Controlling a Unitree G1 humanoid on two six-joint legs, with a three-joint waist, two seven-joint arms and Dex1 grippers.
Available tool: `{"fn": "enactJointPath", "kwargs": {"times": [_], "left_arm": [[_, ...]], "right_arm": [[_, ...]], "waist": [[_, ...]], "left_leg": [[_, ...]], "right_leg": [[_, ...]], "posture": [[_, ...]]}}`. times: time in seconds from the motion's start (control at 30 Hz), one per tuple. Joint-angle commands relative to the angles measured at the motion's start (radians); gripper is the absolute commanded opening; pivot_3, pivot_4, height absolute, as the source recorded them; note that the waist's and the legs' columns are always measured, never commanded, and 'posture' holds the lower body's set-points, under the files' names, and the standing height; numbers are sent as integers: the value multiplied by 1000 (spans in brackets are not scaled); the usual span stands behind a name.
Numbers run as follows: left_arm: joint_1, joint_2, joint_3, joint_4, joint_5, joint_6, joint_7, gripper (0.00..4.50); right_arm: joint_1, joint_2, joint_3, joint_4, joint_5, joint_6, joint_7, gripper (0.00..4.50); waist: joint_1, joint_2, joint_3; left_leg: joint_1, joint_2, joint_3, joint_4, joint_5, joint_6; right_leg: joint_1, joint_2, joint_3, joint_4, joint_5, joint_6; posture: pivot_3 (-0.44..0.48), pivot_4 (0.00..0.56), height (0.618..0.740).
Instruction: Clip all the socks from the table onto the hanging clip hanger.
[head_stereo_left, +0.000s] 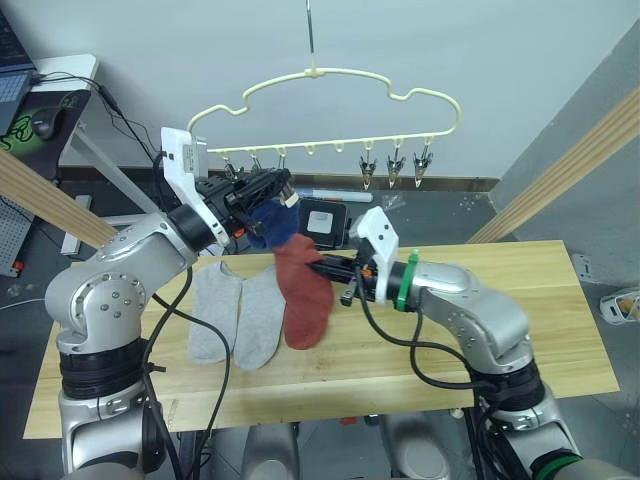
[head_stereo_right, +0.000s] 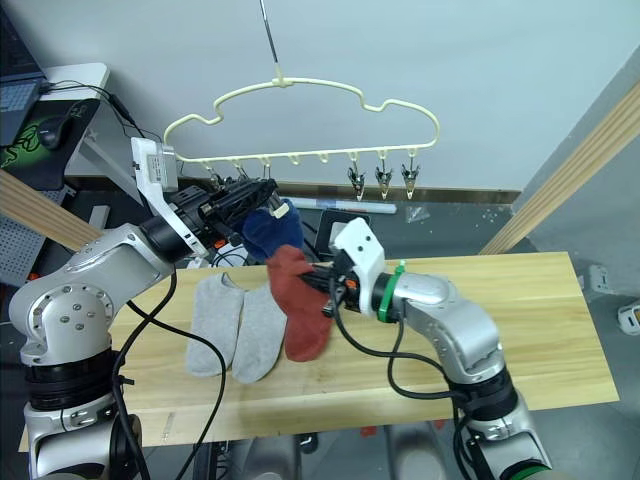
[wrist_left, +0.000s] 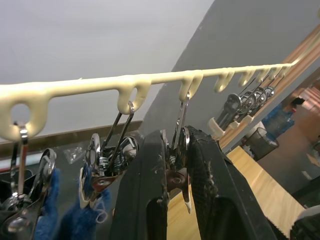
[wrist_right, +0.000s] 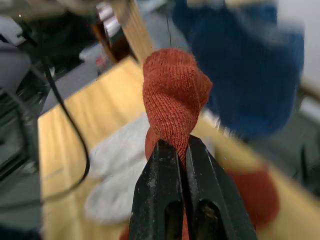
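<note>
The pale yellow clip hanger hangs above the table's far edge. My left gripper is up at its left clips. In the left wrist view it is shut on a silver clip. Blue sock fabric hangs from the clips beside it. My right gripper is shut on a red sock, whose top is lifted just below the blue one and which is held above another red sock on the table. Two light grey socks lie flat to its left.
Three bare clips hang at the hanger's right end. Slanted wooden rails stand at the back left and the right. A black box sits behind the table. A white desk with a mouse is far left.
</note>
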Motion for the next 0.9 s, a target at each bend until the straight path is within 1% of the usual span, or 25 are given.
{"fn": "enactJointPath", "kwargs": {"times": [0.03,0.13,0.2,0.3,0.37,0.47,0.63,0.67,0.7,0.73,0.83,0.9], "left_arm": [[-1,12,7,-25,6,-22,-20,324],[2,13,3,-29,14,-26,-29,324],[3,11,2,-30,19,-26,-34,324],[8,8,-2,-34,28,-30,-38,324],[8,6,-4,-36,31,-32,-38,324],[8,3,-7,-39,37,-33,-39,324],[17,0,-8,-45,44,-37,-37,324],[18,0,-9,-45,44,-38,-37,324],[19,-1,-10,-45,44,-39,-37,324],[20,-1,-10,-45,44,-41,-37,324],[19,-3,-12,-42,45,-43,-37,324],[19,-3,-12,-42,44,-43,-37,324]], "right_arm": [[27,-66,-36,-10,43,97,0,0],[43,-186,6,55,2,76,39,0],[42,-226,36,81,-16,47,49,0],[14,-204,65,218,-97,-39,-14,0],[3,-190,78,275,-132,-87,-28,0],[-6,-171,86,331,-194,-184,-64,684],[4,-165,56,317,-250,-298,-101,2412],[9,-163,48,305,-251,-303,-106,2687],[16,-159,41,287,-243,-302,-103,3123],[23,-156,36,272,-237,-297,-101,3391],[49,-118,1,248,-212,-287,-120,4432],[68,-83,-18,262,-229,-317,-165,4466]], "waist": [[0,0,0],[0,0,0],[0,0,0],[-7,-1,-1],[-6,-1,-1],[-3,-1,-1],[0,-1,-1],[0,-1,-1],[0,-1,-1],[0,-1,-1],[0,-1,-1],[0,-1,-1]], "left_leg": [[0,0,0,0,0,0],[-1,-1,0,0,0,0],[-1,-2,1,0,-1,1],[0,-1,0,0,-2,3],[0,0,1,0,-1,2],[0,0,1,0,0,0],[0,-1,1,0,0,0],[0,-1,1,0,0,0],[0,-1,1,0,0,0],[0,0,1,0,0,0],[0,0,1,0,0,0],[0,0,1,0,0,0]], "right_leg": [[0,0,0,0,0,0],[0,1,0,-1,0,0],[0,1,0,-1,0,0],[0,2,0,-1,0,0],[0,3,1,0,0,0],[0,3,1,0,0,0],[0,2,1,-1,0,0],[0,2,1,-1,0,0],[0,2,1,-1,0,0],[0,2,1,0,0,0],[0,3,1,0,0,0],[0,3,1,0,0,0]], "posture": [[-144,342,740],[-142,343,740],[-143,344,740],[-144,345,740],[-137,346,740],[-135,351,740],[-133,358,740],[-133,358,740],[-134,358,740],[-134,359,740],[-138,360,740],[-138,360,740]]}}
